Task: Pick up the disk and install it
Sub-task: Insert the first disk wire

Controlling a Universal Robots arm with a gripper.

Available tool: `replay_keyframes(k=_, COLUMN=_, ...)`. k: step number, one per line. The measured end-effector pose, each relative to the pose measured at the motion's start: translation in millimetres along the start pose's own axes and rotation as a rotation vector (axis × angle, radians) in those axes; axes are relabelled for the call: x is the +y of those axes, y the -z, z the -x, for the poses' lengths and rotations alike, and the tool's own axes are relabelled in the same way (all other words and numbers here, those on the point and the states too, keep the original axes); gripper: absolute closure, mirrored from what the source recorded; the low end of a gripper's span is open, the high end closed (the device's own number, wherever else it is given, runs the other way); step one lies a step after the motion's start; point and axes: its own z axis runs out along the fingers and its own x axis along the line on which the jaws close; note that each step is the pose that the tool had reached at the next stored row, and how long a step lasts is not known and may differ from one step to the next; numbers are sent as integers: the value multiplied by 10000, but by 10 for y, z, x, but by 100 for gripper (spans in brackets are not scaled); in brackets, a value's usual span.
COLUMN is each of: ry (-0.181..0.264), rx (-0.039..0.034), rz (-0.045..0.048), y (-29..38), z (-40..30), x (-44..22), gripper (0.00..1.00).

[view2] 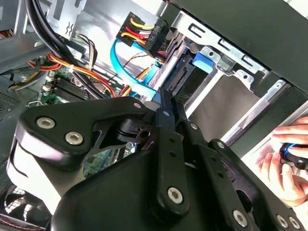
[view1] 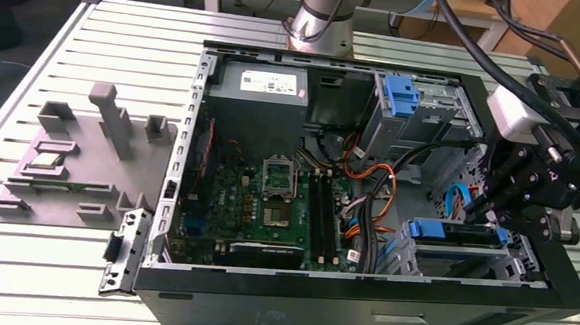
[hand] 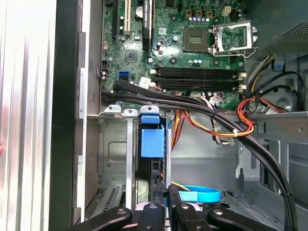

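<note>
Well, from the exterior view's left, I see the slotted table (view1: 123, 26) with a grey fixture (view1: 67, 190) lying on it, just beside the open case (view1: 361, 314). Inside the case, the power supply (view1: 265, 85) sits against the far wall, and the motherboard (view1: 265, 200) lies flat below it. Further right, a bare blue bracket (view1: 399, 93) stands in the far cage, and orange and black cables (view1: 372, 181) run between that cage and the board.

The disk (view1: 459, 234) is in the near bay at the case's corner on the exterior view's right. It stands on its edge with its blue rail showing on top. A blue ribbon cable (view1: 459, 197) curls just beside it.

My gripper (view1: 512, 207) hangs over that corner of the case, just above the disk's bay. In the second wrist view the fingers (view2: 162, 103) are pressed together into one bar, and I can see nothing between them. Their tip points at the dark connector end of the disk. I cannot tell whether it touches. In the first wrist view the disk's blue tab stands upright in the bay past the fingers.

At the second wrist view's edge, outside the case wall, a hand (view2: 279, 166) holds a small dark thing with a blue ring.
</note>
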Motion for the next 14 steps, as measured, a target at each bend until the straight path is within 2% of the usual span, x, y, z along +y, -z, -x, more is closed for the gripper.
replay_keyframes(k=2, ry=2, rx=-14, rz=-31, y=-11, z=-14, x=1, gripper=84)
replay_keyframes(k=5, ry=11, rx=-53, rz=-136, y=-31, z=-27, x=9, gripper=84)
replay_keyframes(k=9, ry=17, rx=-122, rz=-201, y=-41, z=-27, x=38, gripper=84)
replay_keyframes(k=14, ry=22, rx=-144, rz=-272, y=-61, z=-28, x=76, gripper=84)
